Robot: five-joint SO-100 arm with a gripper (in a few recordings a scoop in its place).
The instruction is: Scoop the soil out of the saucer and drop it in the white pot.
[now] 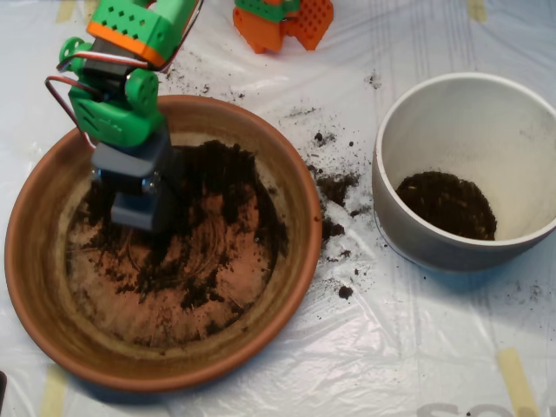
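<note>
Pressing my end effector (139, 208) down into the soil (228, 187) at the saucer's (35, 278) left side, halves seemingly together, I want a load for the white pot (408, 234) at right.

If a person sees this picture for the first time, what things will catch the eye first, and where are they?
First comes the big terracotta saucer at the left, with dark soil smeared over its floor and the grey scoop on a bright green arm reaching down into it. At the right stands the white pot, with a small dark heap of soil at its bottom. Between them, spilled crumbs dirty the plastic sheet.
</note>
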